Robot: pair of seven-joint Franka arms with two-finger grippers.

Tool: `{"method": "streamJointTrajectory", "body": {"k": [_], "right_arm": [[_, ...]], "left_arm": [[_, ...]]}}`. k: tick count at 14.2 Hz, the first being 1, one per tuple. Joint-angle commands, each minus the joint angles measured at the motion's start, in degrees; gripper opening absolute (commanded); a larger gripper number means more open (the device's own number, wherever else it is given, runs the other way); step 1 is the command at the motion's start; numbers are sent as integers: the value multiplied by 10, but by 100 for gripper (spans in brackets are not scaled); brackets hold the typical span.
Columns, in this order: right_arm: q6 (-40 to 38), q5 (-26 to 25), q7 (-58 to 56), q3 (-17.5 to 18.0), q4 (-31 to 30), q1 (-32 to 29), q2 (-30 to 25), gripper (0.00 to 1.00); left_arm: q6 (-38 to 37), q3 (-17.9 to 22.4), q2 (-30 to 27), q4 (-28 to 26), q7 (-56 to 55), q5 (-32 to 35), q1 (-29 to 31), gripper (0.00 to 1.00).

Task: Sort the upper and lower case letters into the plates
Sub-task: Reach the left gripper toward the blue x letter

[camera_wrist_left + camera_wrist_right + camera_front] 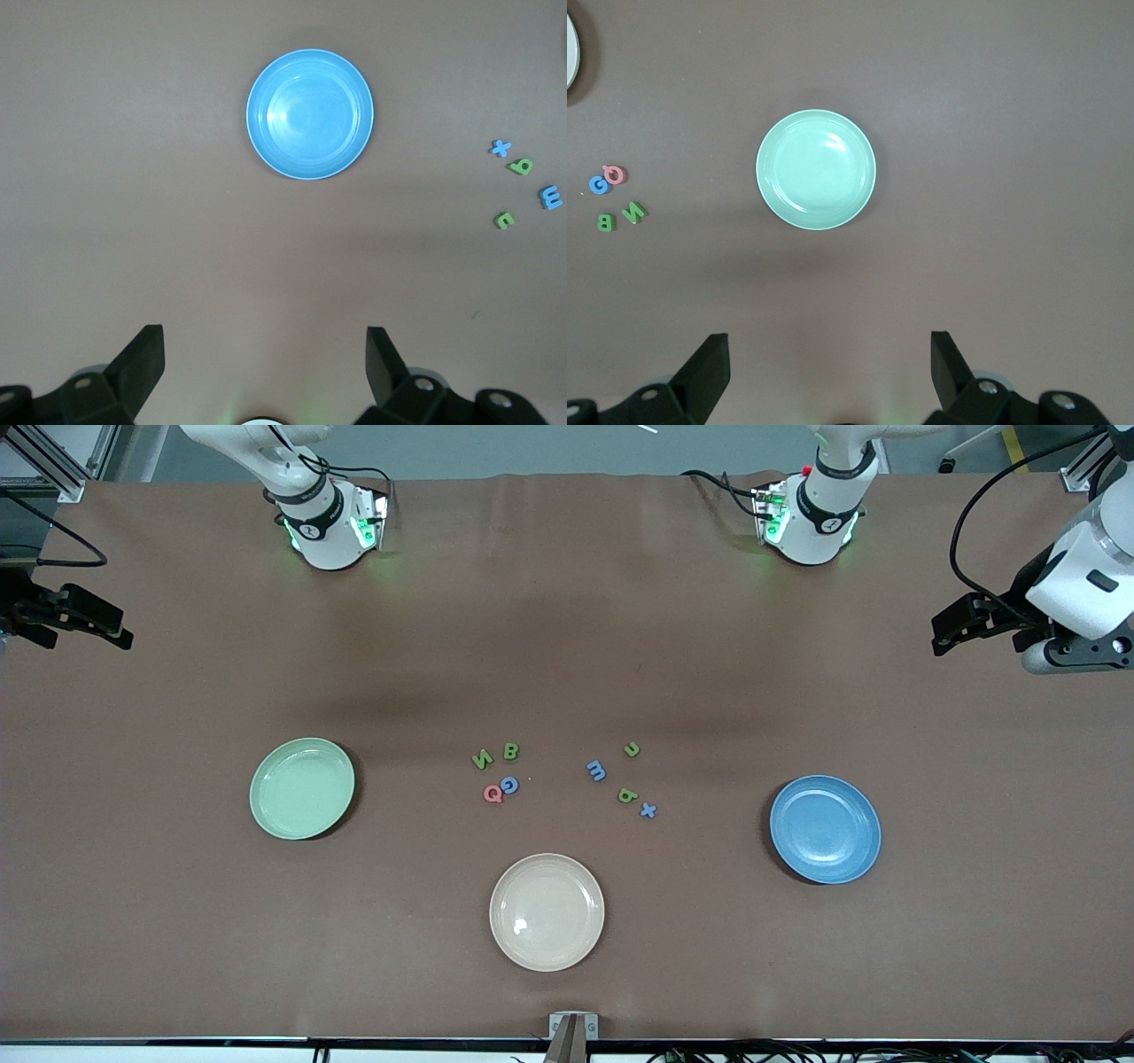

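Note:
Both plates are empty: the mint green plate (pixel 302 788) (pixel 816 169) lies toward the right arm's end, the blue plate (pixel 825 829) (pixel 310 114) toward the left arm's end. Between them lie two clusters of small letters. One holds a green N (pixel 482 759), green B (pixel 511 751), pink Q (pixel 493 793) and blue G (pixel 509 784). The other holds a blue m (pixel 596 770), green u (pixel 632 749), green b (pixel 626 795) and blue x (pixel 648 810). My left gripper (pixel 952 631) (pixel 266 345) and right gripper (pixel 111 625) (pixel 830 350) hang open and empty, high over the table's two ends.
A cream-beige plate (pixel 547 911), also empty, sits nearer to the front camera than the letters, midway between the two coloured plates. The brown table cover (pixel 567 646) stretches bare between the letters and the arm bases.

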Motion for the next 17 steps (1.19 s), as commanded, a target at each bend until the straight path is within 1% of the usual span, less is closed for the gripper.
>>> {"method": "streamJointTrajectory", "body": {"k": [1, 5, 7, 8, 10, 12, 13, 14, 16, 17], "right_arm": [[3, -1, -7, 3, -22, -4, -20, 100], [3, -1, -7, 3, -22, -5, -20, 100], [3, -1, -7, 3, -22, -6, -20, 100], [3, -1, -7, 3, -24, -6, -20, 100], [3, -1, -7, 3, -26, -6, -21, 100], [3, -1, -7, 3, -26, -6, -21, 100], [3, -1, -7, 3, -26, -6, -21, 100], [3, -1, -7, 3, -26, -6, -21, 100], [3, -1, -7, 3, -26, -6, -21, 100], [3, -1, -7, 3, -26, -6, -20, 100]], "left_arm": [[-10, -1, 7, 17, 1, 0, 2, 100], [-10, -1, 15, 30, 1, 4, -3, 100], [-10, -2, 31, 33, 4, 4, 0, 100], [-9, -1, 58, 38, 3, 5, -3, 100], [-6, -1, 74, 48, 2, 6, 0, 100], [-1, -5, 114, 51, -8, 39, -10, 100], [10, -6, 118, 51, -14, 39, -13, 100], [45, -9, 122, 43, -33, 38, -19, 100], [78, -11, 132, 27, -50, 36, -23, 100], [110, -16, 133, 6, -63, 26, -24, 99]]}}
